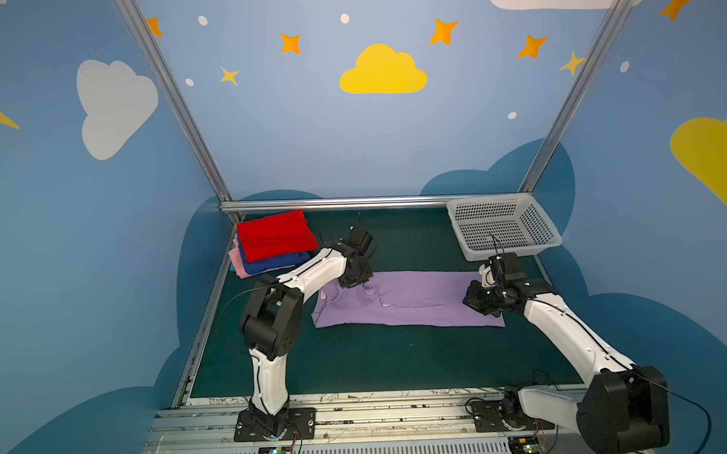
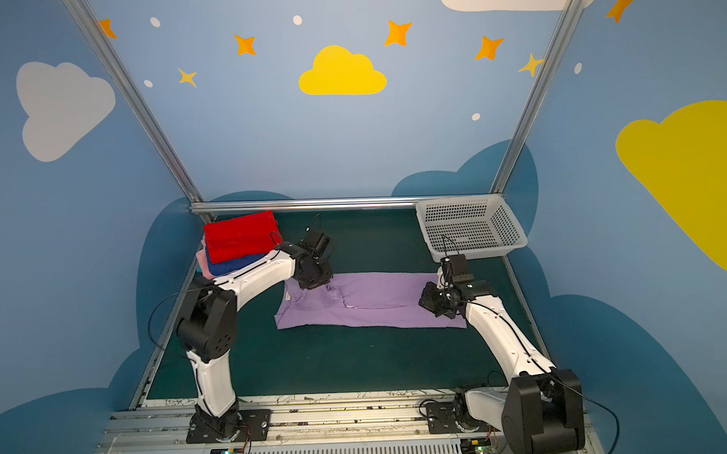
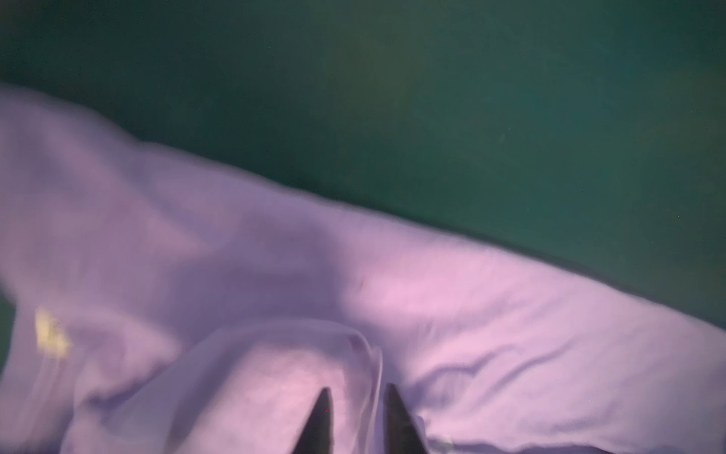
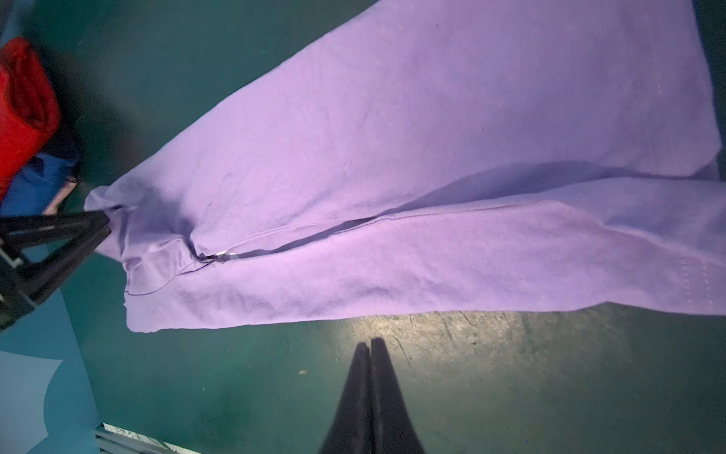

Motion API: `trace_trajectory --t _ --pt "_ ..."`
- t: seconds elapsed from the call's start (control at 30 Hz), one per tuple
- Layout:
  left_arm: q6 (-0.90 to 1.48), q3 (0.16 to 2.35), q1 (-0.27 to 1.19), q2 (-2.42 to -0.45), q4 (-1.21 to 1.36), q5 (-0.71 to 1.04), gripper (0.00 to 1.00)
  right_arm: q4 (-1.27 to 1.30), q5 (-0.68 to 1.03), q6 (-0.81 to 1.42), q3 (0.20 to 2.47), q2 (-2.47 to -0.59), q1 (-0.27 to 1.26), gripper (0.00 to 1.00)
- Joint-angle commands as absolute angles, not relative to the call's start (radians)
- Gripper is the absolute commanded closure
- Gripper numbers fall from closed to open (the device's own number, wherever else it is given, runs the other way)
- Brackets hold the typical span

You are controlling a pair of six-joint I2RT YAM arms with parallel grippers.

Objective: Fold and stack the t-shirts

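Blue walls (image 1: 292,135) painted with yellow and white clouds (image 1: 383,71) and orange stars (image 1: 443,32), silver frame posts (image 1: 176,101), dark green desk (image 1: 379,360), slotted metal rail (image 1: 360,419) in front.

Left arm (image 1: 313,271): lower link upright from base, elbow raised, forearm reaching forward and inward, wrist bent downward. Left gripper (image 3: 357,389): pointing down, jaws parted, clear gap between fingertips; wrist view blurred. Right arm (image 1: 565,329): lower link leaning outward from base, long forearm reaching forward and inward, wrist tipped down. Right gripper (image 4: 369,342): fingers pressed together, tips meeting. Grippers well apart.
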State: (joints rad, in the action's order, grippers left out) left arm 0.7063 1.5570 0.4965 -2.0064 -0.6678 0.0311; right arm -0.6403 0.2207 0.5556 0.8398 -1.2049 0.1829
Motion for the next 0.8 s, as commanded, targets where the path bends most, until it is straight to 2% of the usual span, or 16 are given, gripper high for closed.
trace_trajectory --t 0.0,0.13,0.2,0.27,0.4,0.53,0.77 --pt "0.695 1.684 0.461 -2.097 -0.786 0.015 0.54 -0.658 0.198 0.540 0.870 -1.205 0.176 0.95" --pt "0.732 1.742 0.444 -2.074 -0.860 -0.069 0.54 -0.666 0.176 0.532 0.871 -1.202 0.173 0.91" --pt "0.743 1.708 0.453 -2.005 -0.850 -0.092 0.54 -0.674 0.151 0.534 0.868 -1.213 0.173 0.94" --pt "0.739 1.648 0.483 -1.925 -0.807 -0.084 0.54 -0.676 0.135 0.534 0.856 -1.234 0.170 1.00" --pt "0.744 1.539 0.562 -1.824 -0.765 -0.067 0.54 -0.621 0.164 0.522 0.805 -1.308 0.136 1.00" --pt "0.792 1.371 0.573 -1.776 -0.716 0.000 0.63 -0.619 0.264 0.526 0.829 -1.445 0.030 1.00" --pt "0.862 1.076 0.565 -1.680 -0.658 -0.001 0.68 -0.601 0.155 0.517 0.886 -1.561 -0.031 1.00"
